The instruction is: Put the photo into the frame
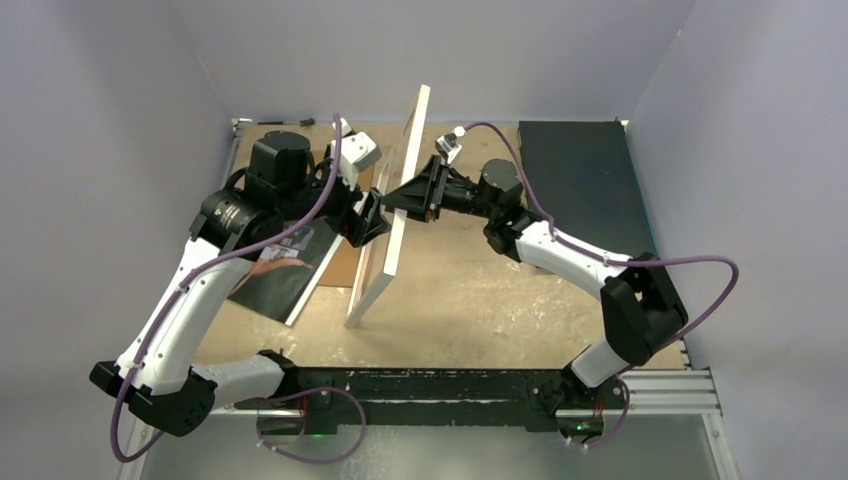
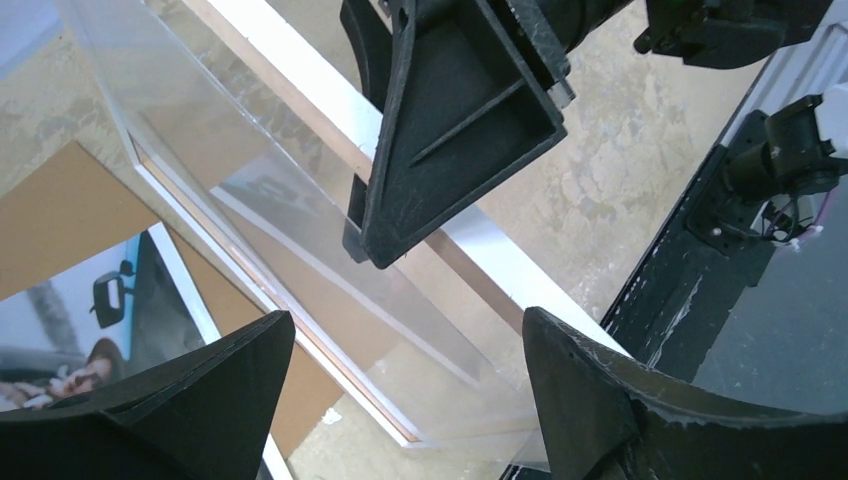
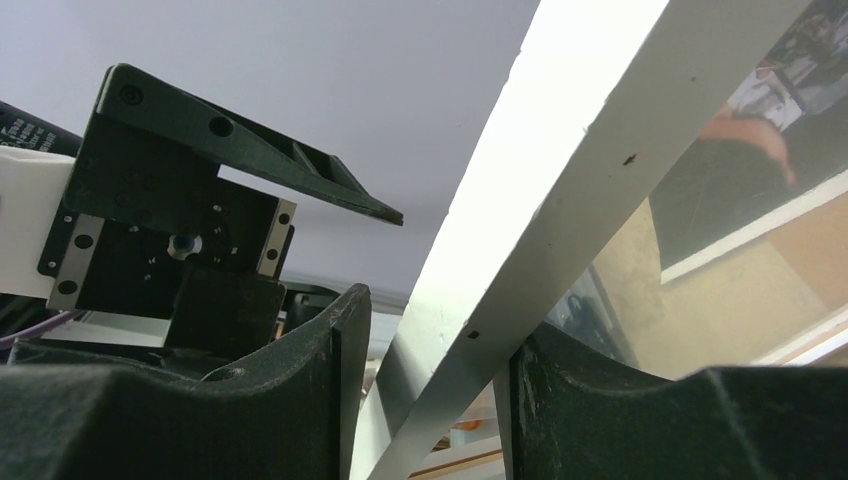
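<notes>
From above, you see the frame [image 1: 372, 285] standing on its long edge near the middle of the table [image 1: 470, 290], tipped slightly and running away from the arm bases. The right pincer [image 1: 398, 203] is clamped on its upper rail from the right. The left pincer [image 1: 366, 222] sits just beside the frame on the other side.

The photo [image 1: 285, 275] lies flat on the table to the left, partly under the left arm and apart from the frame. A brown backing board [image 1: 347, 262] lies between the two, and a black mat [image 1: 575, 165] is at the far right corner.

Your left wrist view adds what the top view cannot. The left fingers [image 2: 200, 400] stand wide apart, the frame's lower corner shows in the gap between them, and neither finger is pressed on it. The clear pane [image 2: 250, 170] shows faint reflections, with the photo's white border visible beside it.

Your right wrist view shows the grip up close. The white rail [image 3: 560, 200] runs diagonally between the two right fingers [image 3: 250, 400], which are closed against it. Part of the photo shows through the glass at the right.

The fingers are matte black wedges with a grainy surface. The rail is smooth, flat white with a pale wood inner edge. The photo is glossy, and the table top is mottled, worn tan.
</notes>
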Available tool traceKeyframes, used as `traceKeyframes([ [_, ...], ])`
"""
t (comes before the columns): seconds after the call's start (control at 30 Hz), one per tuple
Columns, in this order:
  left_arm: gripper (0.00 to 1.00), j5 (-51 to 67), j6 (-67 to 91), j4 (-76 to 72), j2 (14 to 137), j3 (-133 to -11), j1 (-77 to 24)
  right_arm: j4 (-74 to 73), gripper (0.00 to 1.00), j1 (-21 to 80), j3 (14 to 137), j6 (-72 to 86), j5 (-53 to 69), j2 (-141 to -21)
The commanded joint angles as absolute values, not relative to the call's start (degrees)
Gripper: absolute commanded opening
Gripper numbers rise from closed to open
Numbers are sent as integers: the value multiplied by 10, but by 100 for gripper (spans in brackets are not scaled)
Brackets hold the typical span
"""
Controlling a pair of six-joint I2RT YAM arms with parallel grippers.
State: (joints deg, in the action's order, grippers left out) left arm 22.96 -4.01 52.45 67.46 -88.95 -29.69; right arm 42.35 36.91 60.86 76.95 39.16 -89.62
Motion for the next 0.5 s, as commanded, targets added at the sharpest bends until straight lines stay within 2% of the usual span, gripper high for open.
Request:
traceKeyframes([
  [0.0,82,204,-66,548,664,-890,-295,444,49,371,641,761,393,-888],
  [0.47,82,239,-69,571,695,-884,-296,430,48,371,643,751,390,-891],
])
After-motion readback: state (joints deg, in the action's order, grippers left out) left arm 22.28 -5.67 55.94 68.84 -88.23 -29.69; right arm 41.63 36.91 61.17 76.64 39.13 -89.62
